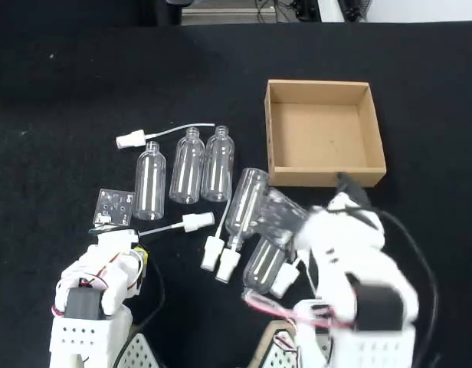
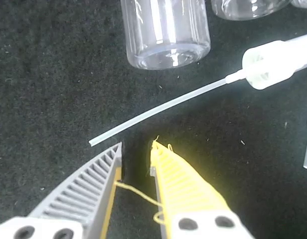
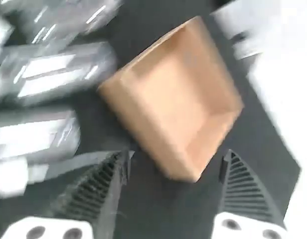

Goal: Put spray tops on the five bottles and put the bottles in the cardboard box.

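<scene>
- Box (image 1: 326, 176) empty; five bottles (image 1: 188, 165) and loose tops (image 1: 191, 222) lie on the table (image 1: 67, 92).
- Left fingers (image 2: 171, 169) slightly parted, empty, tube (image 2: 158, 112) just ahead.
- Right fingers (image 3: 101, 189) wide apart, empty.

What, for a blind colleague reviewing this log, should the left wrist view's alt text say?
The left hand, its grey and yellow fingers slightly apart, points at the free end of the thin tube of a white spray top on black cloth. The base of a clear bottle lies just beyond.
</scene>
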Motion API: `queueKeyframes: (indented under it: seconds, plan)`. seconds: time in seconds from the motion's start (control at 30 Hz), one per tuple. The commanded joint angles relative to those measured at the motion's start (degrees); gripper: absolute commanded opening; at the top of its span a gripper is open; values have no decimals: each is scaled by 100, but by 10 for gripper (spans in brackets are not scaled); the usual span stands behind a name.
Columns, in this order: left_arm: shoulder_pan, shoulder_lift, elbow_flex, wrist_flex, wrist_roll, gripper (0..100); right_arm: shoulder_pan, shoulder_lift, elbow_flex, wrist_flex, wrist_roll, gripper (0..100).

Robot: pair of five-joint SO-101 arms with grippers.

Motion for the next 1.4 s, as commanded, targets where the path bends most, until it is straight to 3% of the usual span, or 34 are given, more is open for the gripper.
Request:
queueKeyframes:
  seconds: [0.0, 0.2, 0.37, 0.53, 0.7, 1.0, 1.37]
  plan:
    - [-66, -70, 48, 114, -35, 95, -105, 1429, -778, 782, 1002, 273]
    - [-66, -70, 48, 114, -35, 95, -255, 2853, -1420, 941, 1969, 275]
    - [-66, -70, 48, 114, -35, 95, -993, 3345, -1534, 1301, 2567, 275]
    - [-66, -70, 48, 114, -35, 95, -1829, 3705, -1455, 1319, 2646, 279]
    - [-66, -70, 48, 114, -35, 95, -2321, 4207, -1095, 1275, 2646, 357]
    - [-66, -70, 48, 114, -35, 95, -2426, 5147, -910, 958, 2646, 360]
    - [-66, -70, 48, 114, -35, 95, -2453, 5481, -119, -369, 2646, 360]
